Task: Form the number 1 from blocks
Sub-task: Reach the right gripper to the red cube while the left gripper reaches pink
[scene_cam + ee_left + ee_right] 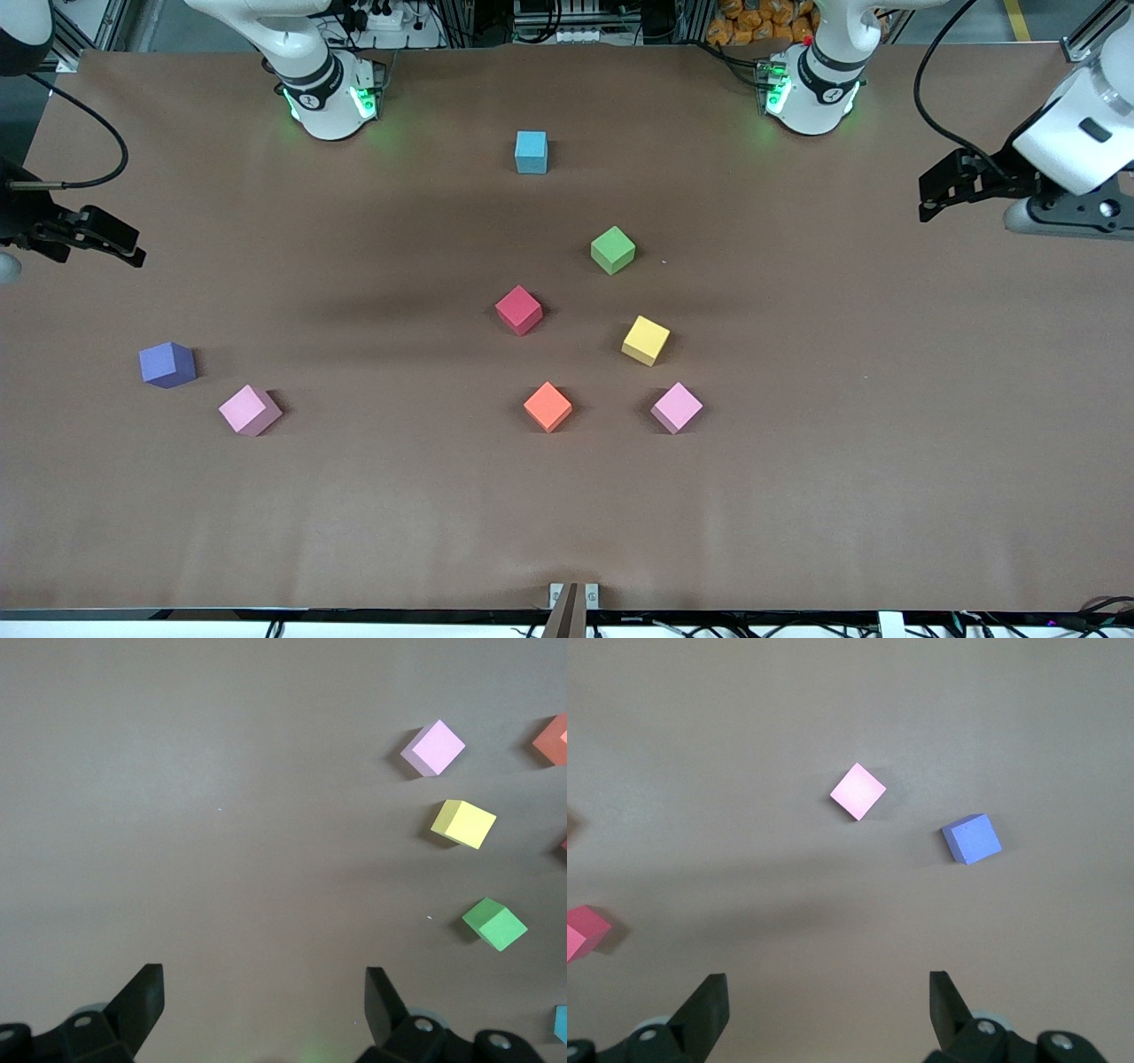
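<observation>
No block is lined up yet: the blocks [531,151] lie scattered mid-table [842,461] while the left gripper [930,197] and right gripper [124,248] hover at their own table ends, fingers wide apart and empty, so a first pick comes next.

blocks [646,340] well apart mid-table, gaps passable; orange cube [547,407] between pink [677,408], red [519,310].

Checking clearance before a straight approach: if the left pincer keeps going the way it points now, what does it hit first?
Probably just bare table. The open left pincer has nothing between its fingers; the green block sits off to the side.
</observation>
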Robot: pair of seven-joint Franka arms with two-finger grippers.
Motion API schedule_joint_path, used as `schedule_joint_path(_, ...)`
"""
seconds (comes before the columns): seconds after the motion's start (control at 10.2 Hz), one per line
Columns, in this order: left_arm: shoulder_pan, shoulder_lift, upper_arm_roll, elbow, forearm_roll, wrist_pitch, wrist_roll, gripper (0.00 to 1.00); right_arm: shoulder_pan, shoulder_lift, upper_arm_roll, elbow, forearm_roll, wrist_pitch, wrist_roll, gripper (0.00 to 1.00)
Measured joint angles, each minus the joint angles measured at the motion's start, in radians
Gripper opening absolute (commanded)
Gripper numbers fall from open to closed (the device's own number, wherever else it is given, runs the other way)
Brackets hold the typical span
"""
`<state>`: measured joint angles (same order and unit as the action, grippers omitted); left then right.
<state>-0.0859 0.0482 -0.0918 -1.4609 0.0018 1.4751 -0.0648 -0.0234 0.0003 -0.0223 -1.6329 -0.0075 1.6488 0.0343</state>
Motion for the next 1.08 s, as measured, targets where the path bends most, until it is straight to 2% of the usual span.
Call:
schedule_joint_path(0.2,-0.017,0.051,-0.005,-0.007,-0.003,0.016,-0.048,1.0,-0.007,0.0,0.003,-0.009,0.0,0.0,0.0,1.0)
schedule_joint_path(0.49,-0.097,0.195,-0.018,-0.012,-0.004,0.134,-0.254,1.0,-0.009,0.0,0.008,-0.057,0.003,0.003,0.0,1.0)
schedule_joint_path(0.69,-0.157,0.302,-0.02,-0.011,-0.004,0.241,-0.416,1.0,-0.009,0.001,0.043,-0.1,0.008,0.013,0.0,1.0)
schedule_joint_path(1.08,-0.214,0.466,-0.019,-0.008,-0.004,0.448,-0.716,1.0,0.002,0.015,0.122,-0.173,0.01,0.079,0.006,1.0)
